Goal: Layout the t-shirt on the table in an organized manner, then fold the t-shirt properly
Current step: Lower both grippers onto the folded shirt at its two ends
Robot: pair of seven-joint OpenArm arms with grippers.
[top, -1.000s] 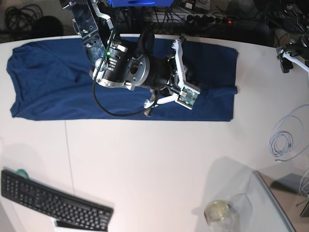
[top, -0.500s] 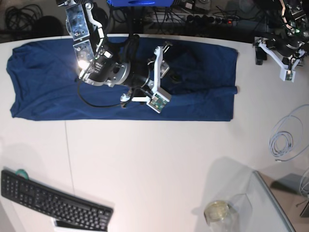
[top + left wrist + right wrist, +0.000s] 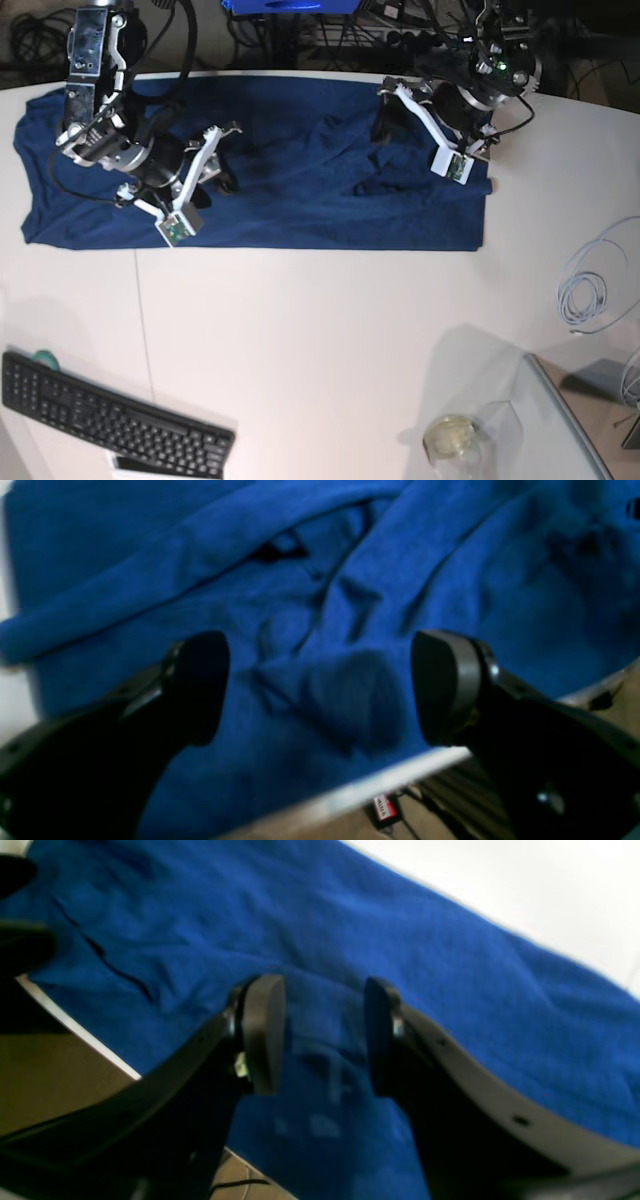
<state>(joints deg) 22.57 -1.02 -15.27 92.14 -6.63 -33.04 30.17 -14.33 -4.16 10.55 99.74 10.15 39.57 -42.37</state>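
The t-shirt lies in a long band across the upper frame of the tabletop, seemingly partly folded, creases remaining at right. Left end effector and right end effector hover spread, holding nothing.

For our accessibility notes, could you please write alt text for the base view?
A dark blue t-shirt lies spread lengthwise along the far side of a white table, with the right gripper and left gripper open above it. A black keyboard sits at the near left corner.
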